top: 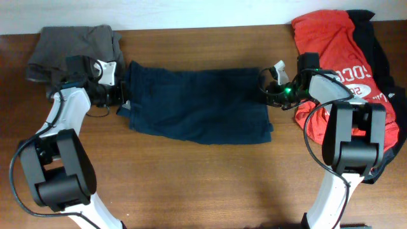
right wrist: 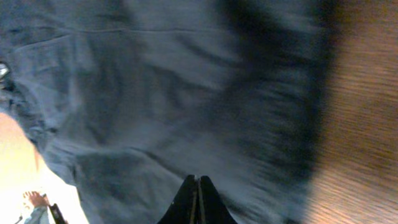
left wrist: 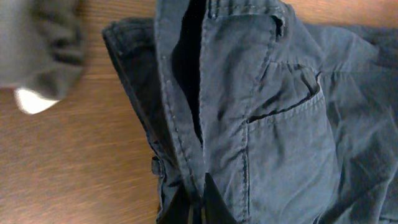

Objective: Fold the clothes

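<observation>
The shorts (top: 197, 108) are held with their left end raised off the table (top: 191, 184), between the grey garment (top: 73, 44) and the jersey (top: 324, 44). One end is pinched by the fully closed left gripper (left wrist: 200, 205), the other by the fully closed right gripper (right wrist: 198, 200).

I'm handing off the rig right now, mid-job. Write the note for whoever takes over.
Grippers: the left gripper is shut on the navy shorts at the waistband end. The right gripper is shut on their opposite edge.
Layout: the shorts are held across mid-table between the arms. The grey-brown garment is far left, and the red jersey lies over the black garment far right.
Done: shorts gripped at both ends.
Left: fold the shorts, then the other three, which look unfolded.
</observation>
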Robot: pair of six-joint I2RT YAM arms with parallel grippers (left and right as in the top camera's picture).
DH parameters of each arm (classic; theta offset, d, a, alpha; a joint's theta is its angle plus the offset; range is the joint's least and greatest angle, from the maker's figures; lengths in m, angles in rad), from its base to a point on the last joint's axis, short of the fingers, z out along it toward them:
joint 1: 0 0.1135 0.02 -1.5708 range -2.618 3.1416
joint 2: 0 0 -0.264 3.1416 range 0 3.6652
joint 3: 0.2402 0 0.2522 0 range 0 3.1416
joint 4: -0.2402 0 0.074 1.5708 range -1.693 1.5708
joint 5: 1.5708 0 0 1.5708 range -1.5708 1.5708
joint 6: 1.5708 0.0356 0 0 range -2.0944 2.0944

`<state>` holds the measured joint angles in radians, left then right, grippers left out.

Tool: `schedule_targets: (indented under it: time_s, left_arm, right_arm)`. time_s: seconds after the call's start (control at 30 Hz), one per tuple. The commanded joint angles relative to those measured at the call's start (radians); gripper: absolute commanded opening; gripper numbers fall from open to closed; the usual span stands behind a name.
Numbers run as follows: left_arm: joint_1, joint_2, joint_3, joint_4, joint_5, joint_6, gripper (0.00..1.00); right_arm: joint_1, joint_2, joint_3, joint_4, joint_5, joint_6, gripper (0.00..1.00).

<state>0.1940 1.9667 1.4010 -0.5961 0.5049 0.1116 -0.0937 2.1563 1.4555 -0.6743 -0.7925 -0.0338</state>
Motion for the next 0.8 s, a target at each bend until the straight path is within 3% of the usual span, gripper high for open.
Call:
schedule_targets:
  time_s: [0.0,0.6,0.77]
  left_arm:
    - [0.016,-0.074,0.016,0.0,-0.032,-0.029,0.0]
    - [0.016,-0.093,0.016,-0.003,-0.035,-0.029,0.01]
    - [0.016,-0.093,0.016,-0.002,-0.035,-0.029,0.0]
  right_arm:
    - [-0.003,0.014,0.007,0.007,0.031,-0.003,0.04]
    - [0.039,0.084,0.007,0.043,0.011,-0.056,0.04]
    - [0.041,0.089,0.007,0.05,0.121,0.01,0.04]
